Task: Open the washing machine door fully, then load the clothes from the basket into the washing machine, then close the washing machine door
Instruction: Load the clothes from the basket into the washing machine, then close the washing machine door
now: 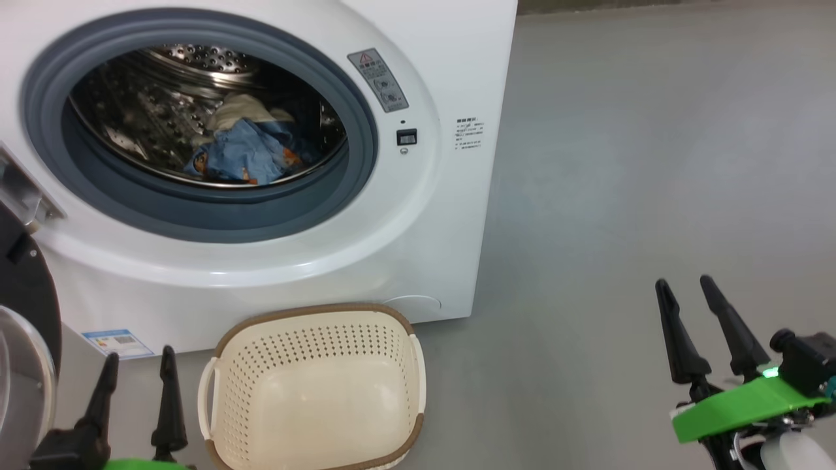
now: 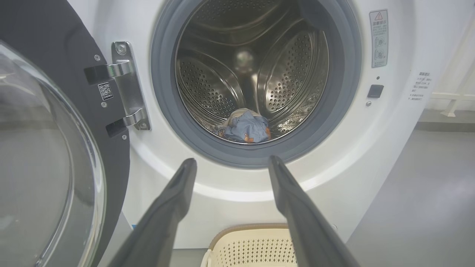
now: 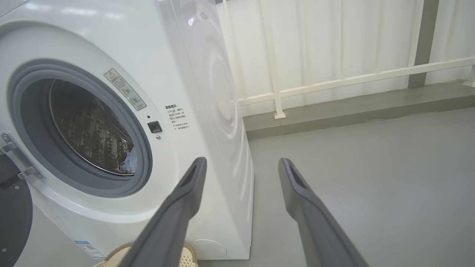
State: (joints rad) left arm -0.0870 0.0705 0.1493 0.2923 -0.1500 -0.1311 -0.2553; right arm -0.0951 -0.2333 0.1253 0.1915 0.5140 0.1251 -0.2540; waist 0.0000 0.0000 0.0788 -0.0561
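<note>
The white washing machine has its door swung open at the far left, black rim and clear glass bowl showing. Blue and cream clothes lie inside the steel drum. On the floor in front of the machine stands the cream basket, with nothing in it. My left gripper is open, just left of the basket and beside the door. Far to the right over the floor, my right gripper is open and holds nothing. In the right wrist view the machine is seen at an angle.
Grey floor stretches to the right of the machine. A white railing and curtain wall stand behind on a low step. The door hinge sits at the machine's left side.
</note>
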